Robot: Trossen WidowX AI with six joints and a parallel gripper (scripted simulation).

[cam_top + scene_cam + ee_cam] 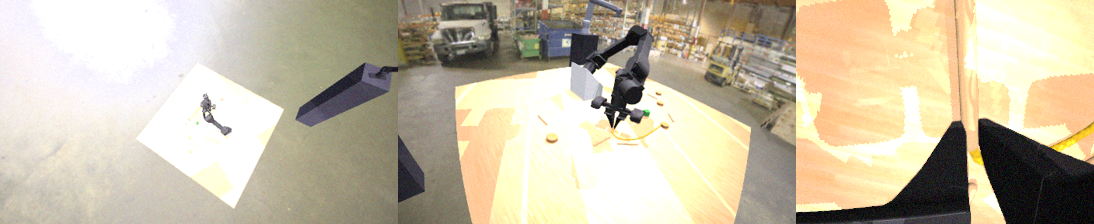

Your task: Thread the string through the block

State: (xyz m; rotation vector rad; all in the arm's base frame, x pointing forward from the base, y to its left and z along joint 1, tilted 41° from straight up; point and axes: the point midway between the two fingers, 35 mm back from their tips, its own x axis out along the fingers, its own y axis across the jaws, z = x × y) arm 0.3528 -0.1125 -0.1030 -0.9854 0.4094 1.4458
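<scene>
My gripper (614,129) (969,129) is shut on the wooden stick (969,75) with the yellow string, low over the table's middle. In the wrist view the stick points away from the fingertips. The yellow string (195,113) (640,137) (1076,137) leaves beside the fingertips and curves right to a round wooden button (665,124). Just front-left of the fingertips a thin reddish stick shape (602,141) shows; I cannot tell whether it is the held stick. A small green block (197,123) (646,113) stands behind and right of the gripper. The wooden block's hole is not visible.
Loose sticks (627,144) (542,120) (671,117) and other buttons (552,137) (660,103) (658,92) lie around the arm. The nearest loose stick is just right of and in front of the fingertips. A pale grey box shape (584,83) stands near the arm's base. Glare hides detail.
</scene>
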